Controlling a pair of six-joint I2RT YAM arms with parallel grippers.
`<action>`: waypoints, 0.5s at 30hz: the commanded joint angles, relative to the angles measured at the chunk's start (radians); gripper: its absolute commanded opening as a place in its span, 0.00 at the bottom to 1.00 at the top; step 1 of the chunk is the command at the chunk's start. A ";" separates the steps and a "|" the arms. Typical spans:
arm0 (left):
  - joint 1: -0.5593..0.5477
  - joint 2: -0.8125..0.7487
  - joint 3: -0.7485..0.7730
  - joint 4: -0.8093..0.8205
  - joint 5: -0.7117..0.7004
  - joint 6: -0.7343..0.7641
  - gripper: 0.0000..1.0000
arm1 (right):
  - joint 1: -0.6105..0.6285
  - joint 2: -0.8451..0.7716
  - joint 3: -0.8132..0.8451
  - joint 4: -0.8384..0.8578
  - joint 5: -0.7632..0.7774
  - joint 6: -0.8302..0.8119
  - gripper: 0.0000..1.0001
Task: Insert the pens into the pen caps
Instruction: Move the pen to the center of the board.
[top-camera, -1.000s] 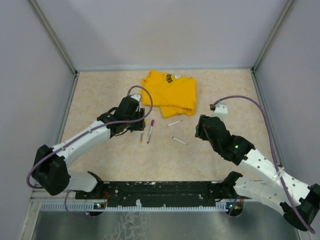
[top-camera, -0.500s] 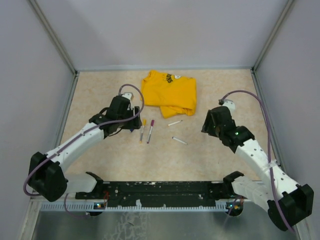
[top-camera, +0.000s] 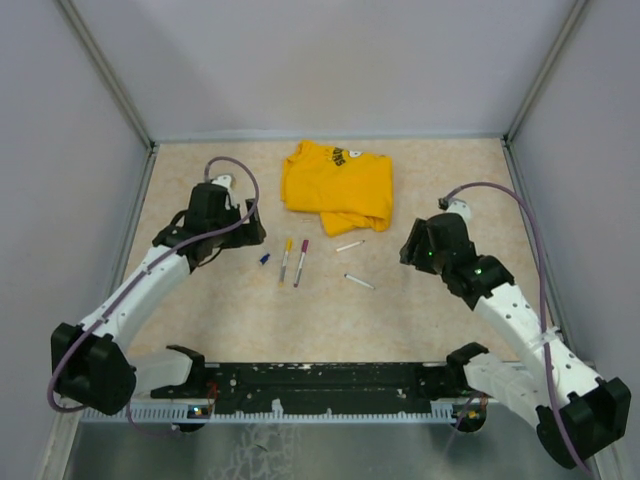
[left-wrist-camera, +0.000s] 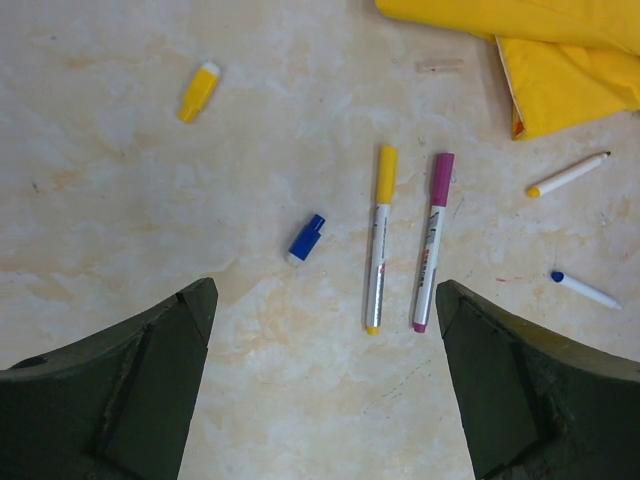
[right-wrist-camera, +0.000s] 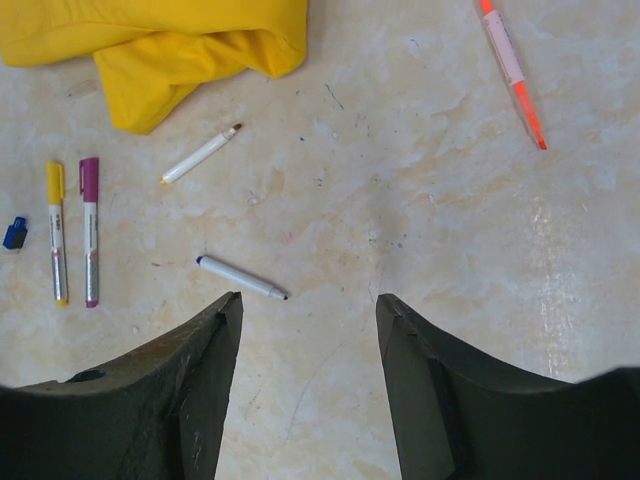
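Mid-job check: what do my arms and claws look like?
Both the left arm and right arm have white links with black joints. A thin purple cable loops off each wrist. A small green light glows on the right arm. The left claw and right claw have dark, wedge-shaped fingers.

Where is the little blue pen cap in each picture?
Top external: the small blue plastic pen cap lies left of centre.
Left wrist: near the middle.
Right wrist: at the far left edge.
Shared landmark: the yellow-capped white pen and magenta-capped white pen, side by side just right of it.
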 joint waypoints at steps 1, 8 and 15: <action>0.043 -0.027 0.005 -0.001 0.019 0.028 0.95 | -0.006 -0.063 -0.014 0.044 -0.001 -0.016 0.57; 0.133 -0.033 0.000 -0.011 0.067 0.032 0.95 | -0.005 -0.108 -0.034 0.054 -0.024 -0.062 0.57; 0.169 -0.034 -0.021 -0.003 0.080 0.045 0.95 | -0.006 -0.098 -0.043 0.036 -0.028 -0.080 0.56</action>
